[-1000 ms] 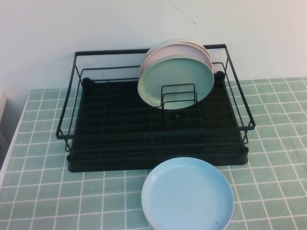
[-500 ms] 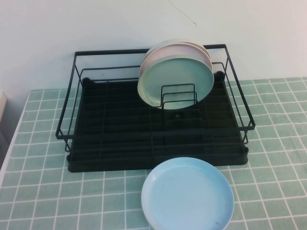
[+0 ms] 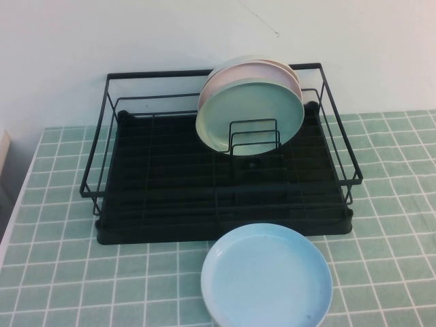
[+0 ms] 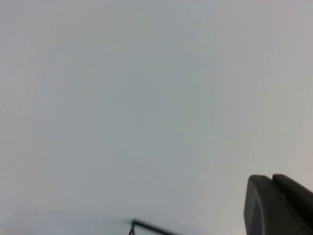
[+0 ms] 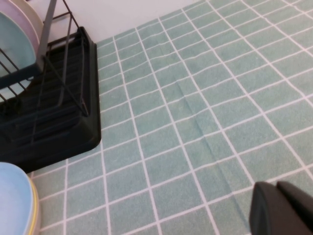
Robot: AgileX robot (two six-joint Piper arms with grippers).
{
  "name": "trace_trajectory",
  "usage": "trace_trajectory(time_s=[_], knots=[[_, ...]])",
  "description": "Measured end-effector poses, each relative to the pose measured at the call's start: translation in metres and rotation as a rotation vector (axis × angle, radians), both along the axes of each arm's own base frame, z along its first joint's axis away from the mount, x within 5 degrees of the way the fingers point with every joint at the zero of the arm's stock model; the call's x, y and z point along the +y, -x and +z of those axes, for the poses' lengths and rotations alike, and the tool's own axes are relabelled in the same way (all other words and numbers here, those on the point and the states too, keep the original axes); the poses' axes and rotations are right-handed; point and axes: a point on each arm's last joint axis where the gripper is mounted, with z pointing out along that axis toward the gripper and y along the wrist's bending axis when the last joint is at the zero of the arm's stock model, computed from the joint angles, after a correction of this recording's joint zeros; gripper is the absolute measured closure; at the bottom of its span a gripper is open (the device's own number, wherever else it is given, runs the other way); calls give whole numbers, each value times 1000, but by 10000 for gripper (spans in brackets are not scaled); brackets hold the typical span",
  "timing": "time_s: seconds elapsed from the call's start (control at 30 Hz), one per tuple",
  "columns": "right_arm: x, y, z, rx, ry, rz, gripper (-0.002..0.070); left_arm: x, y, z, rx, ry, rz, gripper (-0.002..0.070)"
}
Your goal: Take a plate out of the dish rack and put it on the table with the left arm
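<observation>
The pale mint-green plate (image 3: 248, 116) stands upright in the dividers at the back right of the black wire dish rack (image 3: 157, 184), in front of a pale pink plate (image 3: 235, 71). Neither arm shows in the high view. In the left wrist view my left gripper (image 4: 271, 178) is shut and empty, facing the pale wall, with a bit of rack wire (image 4: 146, 227) at the frame's edge. In the right wrist view my right gripper (image 5: 276, 185) is shut and empty above the green tiled table (image 5: 195, 98), apart from the rack's corner (image 5: 54, 122).
A light sky-blue plate (image 3: 266, 276) lies flat on the table (image 3: 395, 204) just in front of the rack; its edge shows in the right wrist view (image 5: 12, 200). A white wall stands behind the rack. The table's left edge runs close to the rack.
</observation>
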Motion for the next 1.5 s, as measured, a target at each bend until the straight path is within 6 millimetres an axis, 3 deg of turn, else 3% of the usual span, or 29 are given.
trace_trajectory(time_s=[0.17,0.33,0.5,0.67,0.87,1.0,1.1,1.3,1.37,1.5], knots=[[0,0,0,0,0,0,678,-1,-48,-8,219,-32,-11,678],[0,0,0,0,0,0,678,-1,-78,-16,316,12,-26,678],[0,0,0,0,0,0,678,-13,-117,-24,512,-175,-106,678],[0,0,0,0,0,0,678,-43,-157,-19,681,-489,-330,678],[0,0,0,0,0,0,678,-94,-208,-9,653,-845,-599,678],[0,0,0,0,0,0,678,-120,-237,-7,604,-942,-659,668],[0,0,0,0,0,0,678,-138,-261,-9,565,-979,-666,585],[0,0,0,0,0,0,678,-162,-299,-21,561,-962,-687,269],[0,0,0,0,0,0,678,-167,-312,-28,573,-955,-696,229],[0,0,0,0,0,0,678,-177,-331,-47,587,-1004,-734,232]])
